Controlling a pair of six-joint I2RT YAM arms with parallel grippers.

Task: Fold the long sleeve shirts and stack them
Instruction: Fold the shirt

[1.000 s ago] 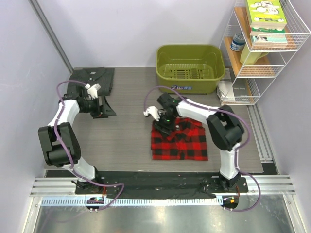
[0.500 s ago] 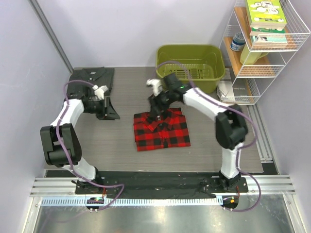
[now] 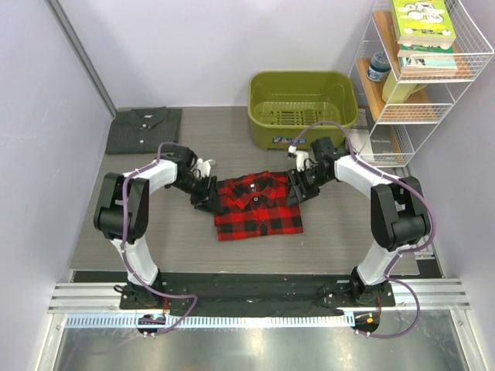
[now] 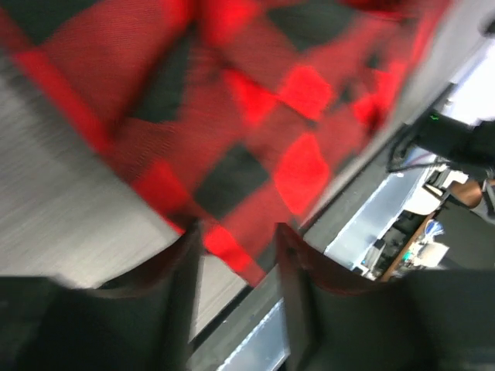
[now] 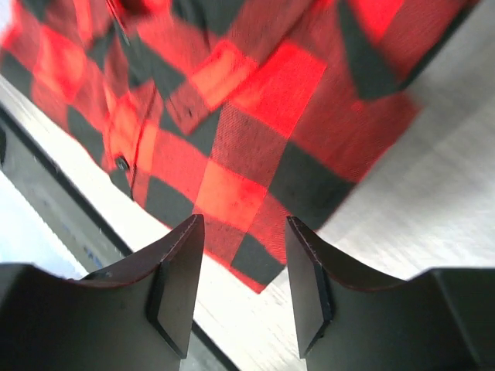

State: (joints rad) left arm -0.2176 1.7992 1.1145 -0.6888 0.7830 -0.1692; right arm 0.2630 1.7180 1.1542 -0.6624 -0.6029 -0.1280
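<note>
Flanking the plaid shirt (image 3: pixel 259 207) at frame centre, the left gripper (image 3: pixel 209 195) and right gripper (image 3: pixel 297 188) have swung to its side edges, jaws apart. With the grey shirt (image 3: pixel 143 129) lying folded at upper left, a two-handed lift for stacking looks likely.

A robot lab, dressed up a bit like a home. Plain white walls (image 3: pixel 201 46) box in the grey table (image 3: pixel 186 232). Beyond the jaws sits a green tub (image 3: pixel 271 127); right of them, a wire shelf (image 3: pixel 421 114) holds books (image 3: pixel 421 17).
</note>
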